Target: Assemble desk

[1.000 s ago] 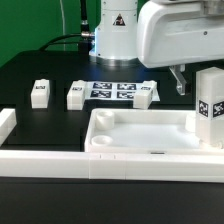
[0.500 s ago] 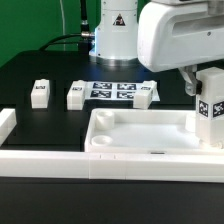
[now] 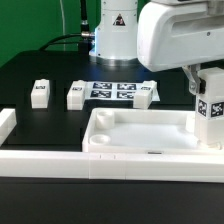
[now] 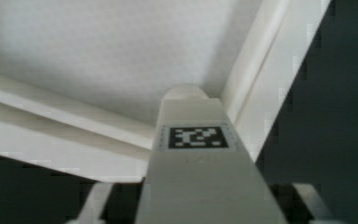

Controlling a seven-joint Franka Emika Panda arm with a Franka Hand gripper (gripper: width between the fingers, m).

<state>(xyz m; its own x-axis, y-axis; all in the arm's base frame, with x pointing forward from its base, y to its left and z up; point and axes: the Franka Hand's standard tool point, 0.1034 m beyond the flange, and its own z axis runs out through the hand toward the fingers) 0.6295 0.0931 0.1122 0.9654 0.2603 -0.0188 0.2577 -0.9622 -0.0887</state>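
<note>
The white desk tabletop (image 3: 140, 128) lies rim-up at the front of the black table. At its corner on the exterior view's right a white square-post leg (image 3: 210, 108) stands upright with a tag on its face. My gripper (image 3: 206, 90) comes down from above and is shut on that leg's upper part; one finger (image 3: 192, 88) presses its side. In the wrist view the leg (image 4: 197, 150) fills the space of my gripper (image 4: 202, 208), and the tabletop (image 4: 105, 50) lies beyond it. Three more legs (image 3: 40, 93) (image 3: 76, 95) (image 3: 146, 94) lie further back.
The marker board (image 3: 113, 90) lies flat between two of the loose legs. A low white border rail (image 3: 60, 160) runs along the front, with a short piece (image 3: 8, 125) at the exterior view's left. The robot's base (image 3: 115, 30) stands at the back.
The fingers, spread beside the upright leg a second ago, have closed onto it. The leg and the tabletop have shifted slightly to the exterior view's left; the other parts have stayed in place.
</note>
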